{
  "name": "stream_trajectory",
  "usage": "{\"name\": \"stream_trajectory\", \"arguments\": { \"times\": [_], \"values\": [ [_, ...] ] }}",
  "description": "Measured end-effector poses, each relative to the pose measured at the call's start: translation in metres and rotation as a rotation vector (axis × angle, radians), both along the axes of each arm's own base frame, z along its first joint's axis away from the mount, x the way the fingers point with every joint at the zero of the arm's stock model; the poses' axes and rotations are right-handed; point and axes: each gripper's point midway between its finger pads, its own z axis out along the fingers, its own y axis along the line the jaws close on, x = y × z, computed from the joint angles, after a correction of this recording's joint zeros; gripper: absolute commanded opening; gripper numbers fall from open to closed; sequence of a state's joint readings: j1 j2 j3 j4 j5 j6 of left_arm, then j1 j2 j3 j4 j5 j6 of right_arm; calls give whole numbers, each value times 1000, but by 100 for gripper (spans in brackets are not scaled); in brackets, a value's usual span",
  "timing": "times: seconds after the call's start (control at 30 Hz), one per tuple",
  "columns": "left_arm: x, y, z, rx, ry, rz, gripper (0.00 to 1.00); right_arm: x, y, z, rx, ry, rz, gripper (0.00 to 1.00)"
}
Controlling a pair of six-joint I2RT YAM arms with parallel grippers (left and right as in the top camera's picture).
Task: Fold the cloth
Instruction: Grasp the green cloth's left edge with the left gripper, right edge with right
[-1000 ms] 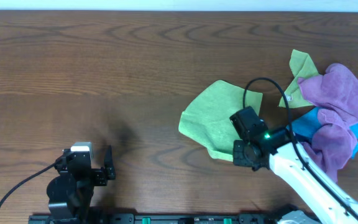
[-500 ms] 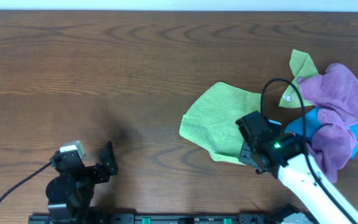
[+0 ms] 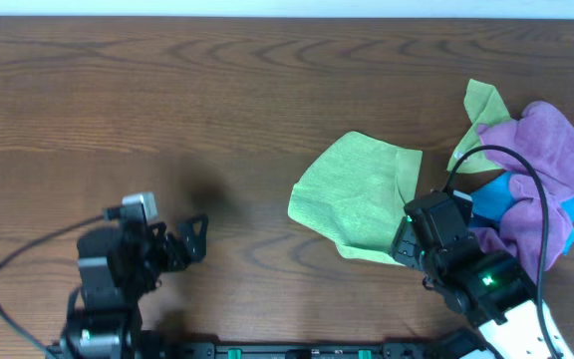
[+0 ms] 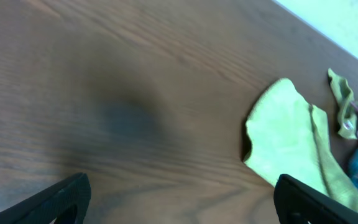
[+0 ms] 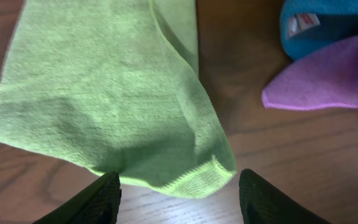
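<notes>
cloth (image 3: 357, 194) rumpled, right half of worktop (image 3: 167, 100) | right claw (image 5: 178, 186) released, over its near hem | left claw (image 4: 179, 199) released, empty | advise: pinch hem only, lift low

No legible text, brand, number or sign in any view. Only candidates are small white tags (image 5: 303, 22) on the blue cloth (image 5: 344, 18) and the far green cloth, which lie near the right edge of the tabletop (image 5: 278, 155). The right wrist view shows reddish print on the blue cloth's tag, too blurred and small to read. From overhead it can't be made out.
</notes>
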State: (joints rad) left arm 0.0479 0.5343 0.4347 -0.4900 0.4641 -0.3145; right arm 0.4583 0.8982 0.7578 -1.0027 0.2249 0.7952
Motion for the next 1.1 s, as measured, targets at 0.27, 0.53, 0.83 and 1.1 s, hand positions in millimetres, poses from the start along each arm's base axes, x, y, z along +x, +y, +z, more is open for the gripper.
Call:
{"name": "stream_trajectory", "arguments": {
  "times": [0.27, 0.53, 0.83, 1.1],
  "values": [
    [37, -73, -5, -73, 283, -288, 95, 8, 9, 4, 25, -34, 47, 61],
    [53, -122, -57, -187, 492, -316, 95, 5, 16, 3, 48, -17, 89, 61],
    [85, -148, -81, -355, 527, -306, 95, 4, 21, 3, 66, -11, 111, 61],
    [80, -174, -91, -409, 561, -363, 99, 8, 23, 5, 75, -27, 117, 61]
  ]
}}
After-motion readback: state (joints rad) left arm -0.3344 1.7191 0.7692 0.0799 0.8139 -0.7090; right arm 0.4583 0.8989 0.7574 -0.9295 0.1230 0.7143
